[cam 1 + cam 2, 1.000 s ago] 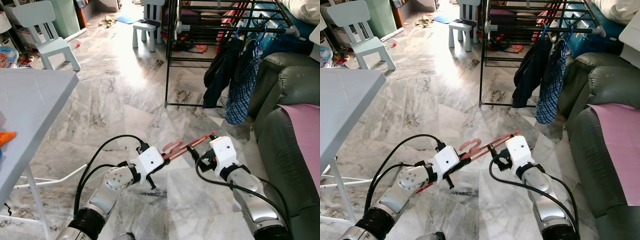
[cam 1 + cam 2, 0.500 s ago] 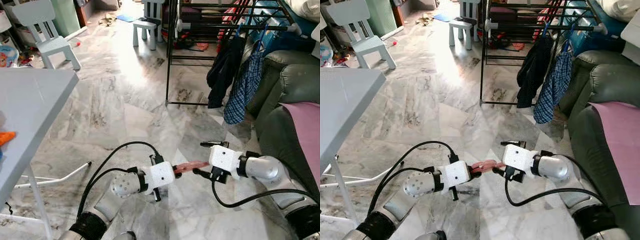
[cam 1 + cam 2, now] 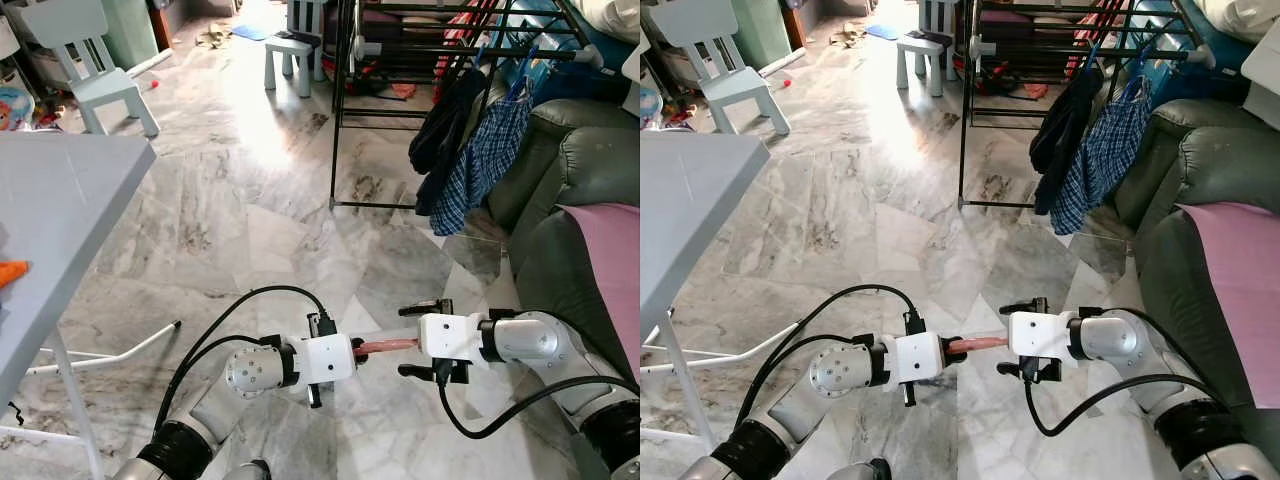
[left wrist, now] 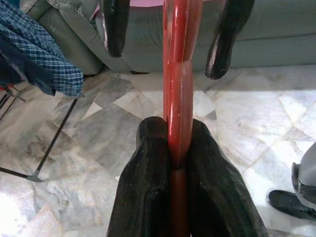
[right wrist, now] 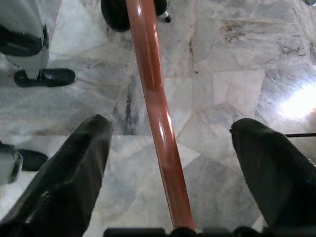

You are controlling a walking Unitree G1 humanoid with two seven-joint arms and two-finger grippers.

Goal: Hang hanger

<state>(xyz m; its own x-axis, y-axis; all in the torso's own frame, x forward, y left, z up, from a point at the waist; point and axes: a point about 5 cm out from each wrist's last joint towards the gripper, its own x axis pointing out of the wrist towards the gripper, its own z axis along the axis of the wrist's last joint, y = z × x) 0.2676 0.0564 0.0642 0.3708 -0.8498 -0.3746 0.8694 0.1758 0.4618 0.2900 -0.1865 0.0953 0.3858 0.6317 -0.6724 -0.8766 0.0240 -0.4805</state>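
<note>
A reddish-brown hanger (image 3: 386,345) is held level above the marble floor between my two grippers. My left gripper (image 4: 172,133) is shut on one end of it; in the left wrist view the red bar (image 4: 177,74) runs out from between the clamped fingers (image 4: 148,163). My right gripper (image 5: 170,133) faces the left one and is open, its two black fingers (image 5: 74,173) spread on either side of the hanger's bar (image 5: 158,113) without touching it. A black drying rack (image 3: 440,45) stands ahead with a dark garment (image 3: 445,125) and a blue plaid garment (image 3: 482,160) hanging from it.
A grey-green sofa (image 3: 575,200) with a pink cloth (image 3: 610,260) runs along my right. A grey table (image 3: 60,200) is on my left. Pale blue child chairs (image 3: 95,60) and scattered items lie further back.
The right gripper has turned and still stands open around the bar. The hanger has swung from tilted to level, with its hook out of sight. The view shifted slightly.
</note>
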